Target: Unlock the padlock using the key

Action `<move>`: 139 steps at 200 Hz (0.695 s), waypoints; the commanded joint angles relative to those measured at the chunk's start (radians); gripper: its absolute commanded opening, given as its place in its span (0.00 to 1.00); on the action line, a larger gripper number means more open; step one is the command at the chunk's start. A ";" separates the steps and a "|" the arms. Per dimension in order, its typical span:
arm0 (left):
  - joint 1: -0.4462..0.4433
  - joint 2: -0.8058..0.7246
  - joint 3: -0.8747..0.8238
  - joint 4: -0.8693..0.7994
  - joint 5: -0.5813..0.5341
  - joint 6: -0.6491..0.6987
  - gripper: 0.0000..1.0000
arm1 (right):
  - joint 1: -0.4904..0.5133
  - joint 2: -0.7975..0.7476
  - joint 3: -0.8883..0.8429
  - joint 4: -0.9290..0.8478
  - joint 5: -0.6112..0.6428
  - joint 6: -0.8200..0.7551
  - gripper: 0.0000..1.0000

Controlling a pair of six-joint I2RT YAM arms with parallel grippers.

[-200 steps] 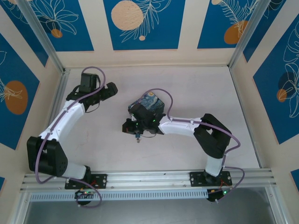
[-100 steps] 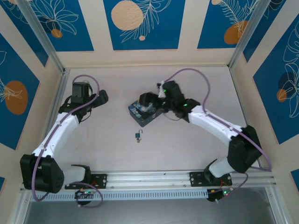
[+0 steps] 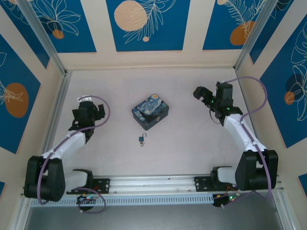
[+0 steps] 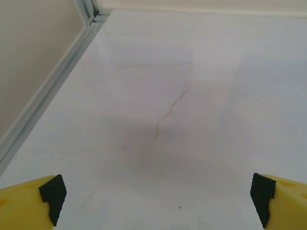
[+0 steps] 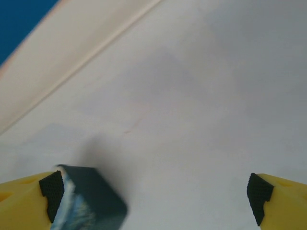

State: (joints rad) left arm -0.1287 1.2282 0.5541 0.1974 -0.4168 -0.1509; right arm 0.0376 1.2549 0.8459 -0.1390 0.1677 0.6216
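Observation:
The tiny blue-teal padlock (image 3: 142,140) lies on the pale table, just in front of the painted tin. At this size I cannot make out the key apart from it. My left gripper (image 3: 88,103) is far to the padlock's left. In the left wrist view it (image 4: 157,201) is open over bare table, its black pads (image 4: 53,196) wide apart. My right gripper (image 3: 198,91) is at the back right, well away from the padlock. The right wrist view shows it (image 5: 156,191) open with nothing between its pads (image 5: 259,191).
The blue-and-yellow painted tin (image 3: 151,110) sits mid-table behind the padlock; its corner (image 5: 91,203) shows by my right gripper's left finger. A metal rail (image 4: 43,96) lines the left wall. The walls close in on the table's left, back and right.
My right arm lifted from near the padlock, passed over the tin and swung to the back right, its jaws going from shut to open. My left arm drew back toward the left.

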 commanded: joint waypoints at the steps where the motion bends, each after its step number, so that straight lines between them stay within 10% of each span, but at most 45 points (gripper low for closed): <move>1: 0.012 0.066 -0.079 0.256 -0.040 0.082 1.00 | -0.009 -0.021 -0.076 0.185 0.220 -0.154 1.00; 91: 0.014 0.257 -0.195 0.675 0.219 0.195 1.00 | -0.031 0.188 -0.546 1.100 0.124 -0.450 1.00; 139: 0.054 0.319 -0.145 0.636 0.335 0.188 1.00 | -0.047 0.276 -0.435 0.968 -0.083 -0.508 0.99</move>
State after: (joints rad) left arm -0.1207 1.5417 0.3779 0.8066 -0.1829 0.0334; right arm 0.0250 1.5356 0.3416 0.7486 0.2237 0.1612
